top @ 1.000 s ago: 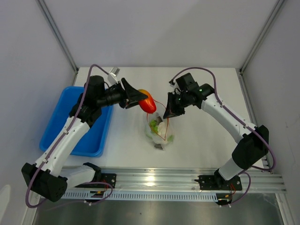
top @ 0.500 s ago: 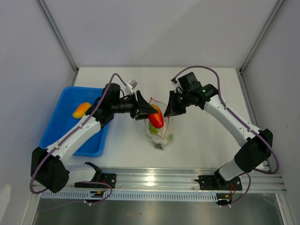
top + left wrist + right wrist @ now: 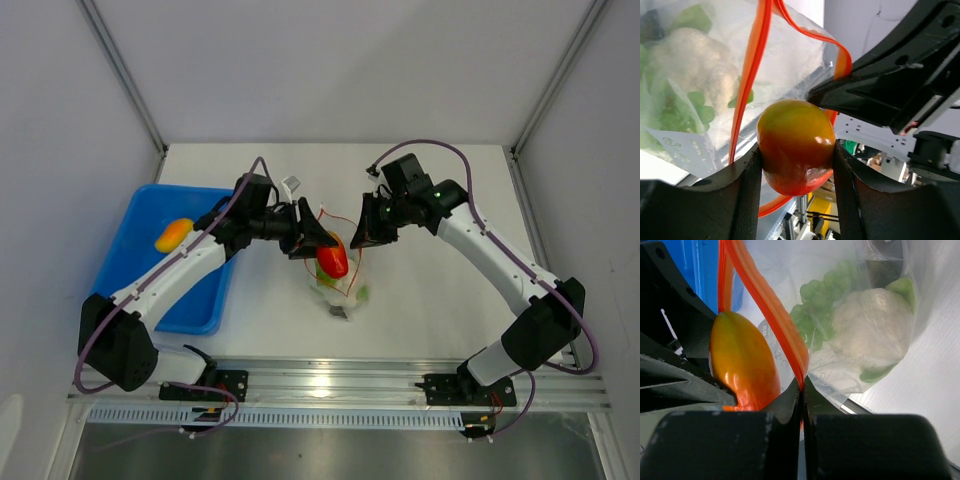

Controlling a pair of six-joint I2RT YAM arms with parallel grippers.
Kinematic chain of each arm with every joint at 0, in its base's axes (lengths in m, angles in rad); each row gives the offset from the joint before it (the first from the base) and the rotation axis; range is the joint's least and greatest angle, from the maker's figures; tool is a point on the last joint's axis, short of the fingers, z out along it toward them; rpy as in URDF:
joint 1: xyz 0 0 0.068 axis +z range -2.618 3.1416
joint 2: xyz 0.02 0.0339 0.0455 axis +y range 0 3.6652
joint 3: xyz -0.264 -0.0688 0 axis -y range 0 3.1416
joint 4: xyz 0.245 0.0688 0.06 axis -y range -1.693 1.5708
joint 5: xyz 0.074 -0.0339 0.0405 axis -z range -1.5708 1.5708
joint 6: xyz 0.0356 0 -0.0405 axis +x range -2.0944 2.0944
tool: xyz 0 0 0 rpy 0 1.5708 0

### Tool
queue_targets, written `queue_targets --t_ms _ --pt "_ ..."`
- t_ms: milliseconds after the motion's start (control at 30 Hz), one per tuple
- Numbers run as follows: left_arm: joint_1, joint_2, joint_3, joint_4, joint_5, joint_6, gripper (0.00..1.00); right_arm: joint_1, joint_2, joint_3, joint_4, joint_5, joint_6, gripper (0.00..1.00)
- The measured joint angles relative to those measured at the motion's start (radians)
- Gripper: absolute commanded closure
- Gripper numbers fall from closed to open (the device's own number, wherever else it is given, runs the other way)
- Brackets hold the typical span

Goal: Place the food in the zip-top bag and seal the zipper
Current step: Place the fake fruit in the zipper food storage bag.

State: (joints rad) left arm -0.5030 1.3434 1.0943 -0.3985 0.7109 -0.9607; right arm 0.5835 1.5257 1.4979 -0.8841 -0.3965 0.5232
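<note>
"While the left gripper (image 3: 796,167) stood roughly half open, what sat between its fingers (image 3: 747,195)?"

"A red-orange fruit (image 3: 795,145), yellowish on top, clamped on both flanks by the black pads. It hung right at the mouth of the zip-top bag (image 3: 345,290). The orange-red zipper (image 3: 753,75) ran past its left side and curved beneath it. Whether the fruit was fully inside the mouth, I could not tell."

"And the right gripper (image 3: 802,389)?"

"Closed tight, its jaws pinching one strand of the zipper and holding that lip of the bag up. From above, it faced the left gripper across the bag's mouth, the two near each other."

"What lay inside the bag?"

"A white cauliflower piece (image 3: 872,325) with green leafy bits (image 3: 820,302) touching it, low in the bag and visible through the crinkled plastic. The bag's bottom rested on the white table (image 3: 450,300), about midway between the two arms."

"Anything farther out?"

"A blue tray (image 3: 125,255) lay at the table's left side, under the left arm. A yellow-orange fruit (image 3: 173,236) lay in its far part, well apart from the bag."
</note>
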Motion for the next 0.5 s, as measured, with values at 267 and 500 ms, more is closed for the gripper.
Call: queue_targets --t_ms 267,500 --pt "-0.005 0.027 0.051 -0.111 -0.055 0.053 0.10 0.000 0.000 0.000 0.000 0.000 0.000 1.00" --pt "-0.005 0.029 0.104 -0.151 -0.077 0.086 0.02 0.000 0.000 0.000 0.000 0.000 -0.004 1.00"
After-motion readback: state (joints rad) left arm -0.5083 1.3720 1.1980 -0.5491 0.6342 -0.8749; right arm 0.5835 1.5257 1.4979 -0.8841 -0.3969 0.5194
